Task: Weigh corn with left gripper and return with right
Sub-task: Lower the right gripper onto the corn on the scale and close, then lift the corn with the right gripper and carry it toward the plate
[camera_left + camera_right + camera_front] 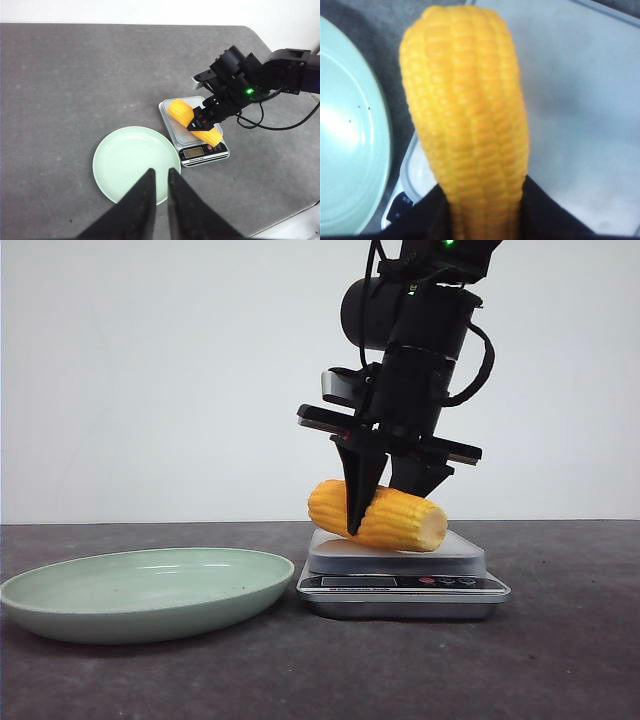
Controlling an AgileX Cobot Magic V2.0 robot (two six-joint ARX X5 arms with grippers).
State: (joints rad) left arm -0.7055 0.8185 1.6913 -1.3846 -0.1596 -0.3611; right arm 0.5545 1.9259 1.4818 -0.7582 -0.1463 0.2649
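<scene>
Half done, I'd say: right gripper [385,502] clamps the corn [385,517] on the scale [400,580], left gripper [160,192] nearly closed, empty, plate [60,615] waiting left.

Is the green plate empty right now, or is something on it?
Empty. The plate shows bare green in the left wrist view; the corn lies on the scale, in the right gripper.

The right gripper [487,220] clasps the corn [467,125] above the scale [580,115], beside the green plate [345,145].
</scene>
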